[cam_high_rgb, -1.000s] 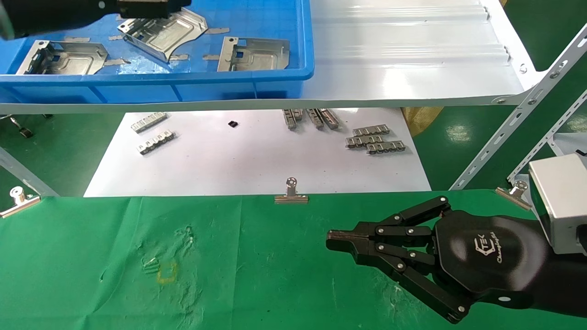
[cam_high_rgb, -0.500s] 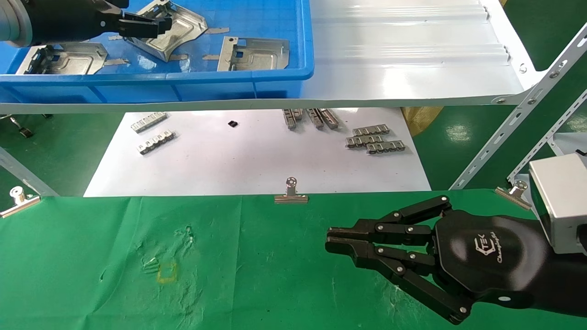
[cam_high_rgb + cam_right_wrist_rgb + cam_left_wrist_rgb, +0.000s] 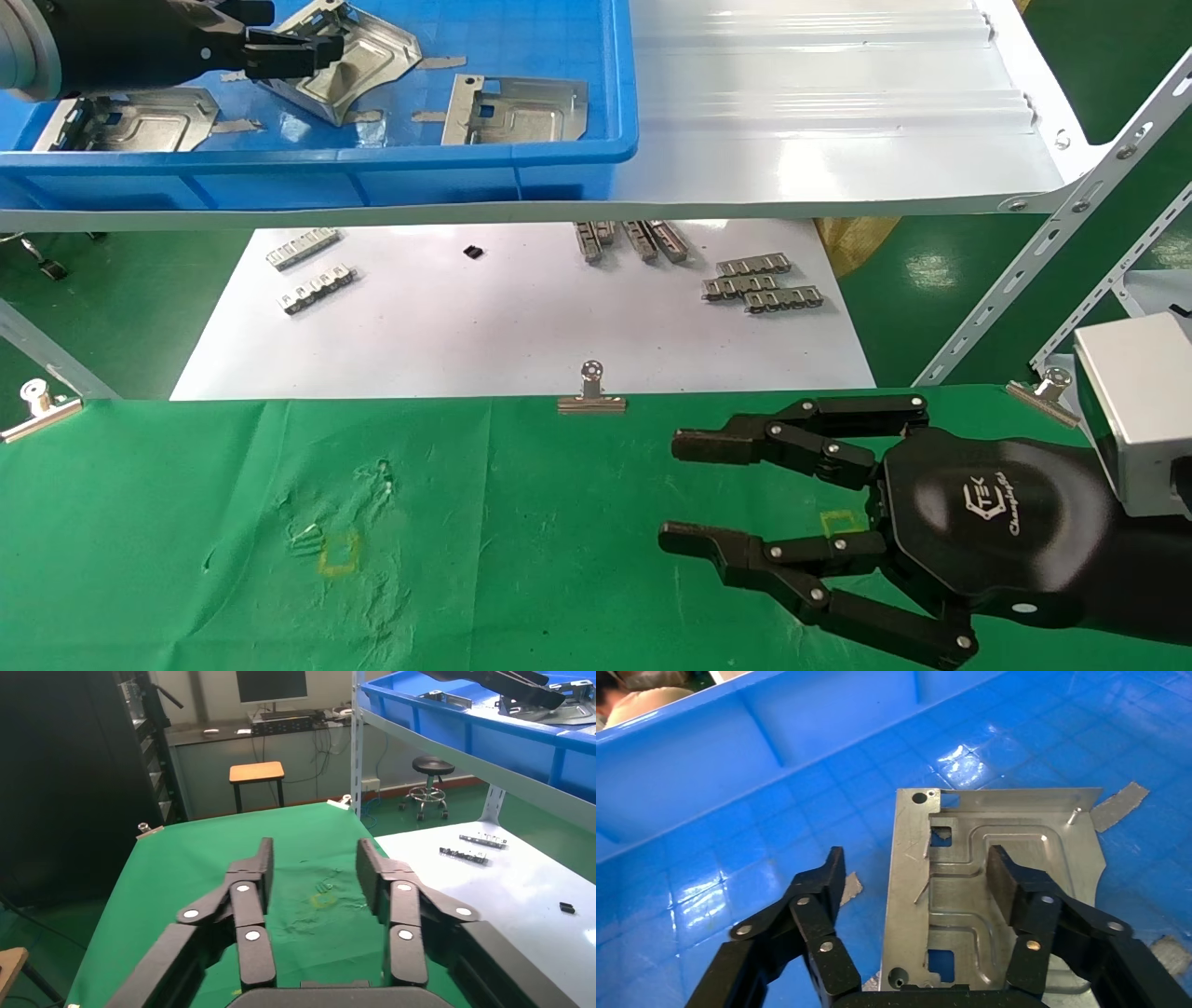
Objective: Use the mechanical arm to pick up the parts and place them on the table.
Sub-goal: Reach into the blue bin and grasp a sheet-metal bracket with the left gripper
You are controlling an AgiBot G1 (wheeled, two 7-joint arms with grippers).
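My left gripper [image 3: 916, 874] hangs wide open, its fingers [image 3: 821, 881] straddling one side of a stamped metal plate [image 3: 989, 896] that lies in the blue bin [image 3: 484, 168] on the upper shelf; nothing is gripped. I judge this the reach-to-grasp step: next I should close on the plate's edge, lift it over the bin wall and bring it down to the green cloth table [image 3: 186, 559]. My right gripper [image 3: 672, 494] hovers over that cloth, spread open and empty.

Head cam high; wrist cams close, forward-facing
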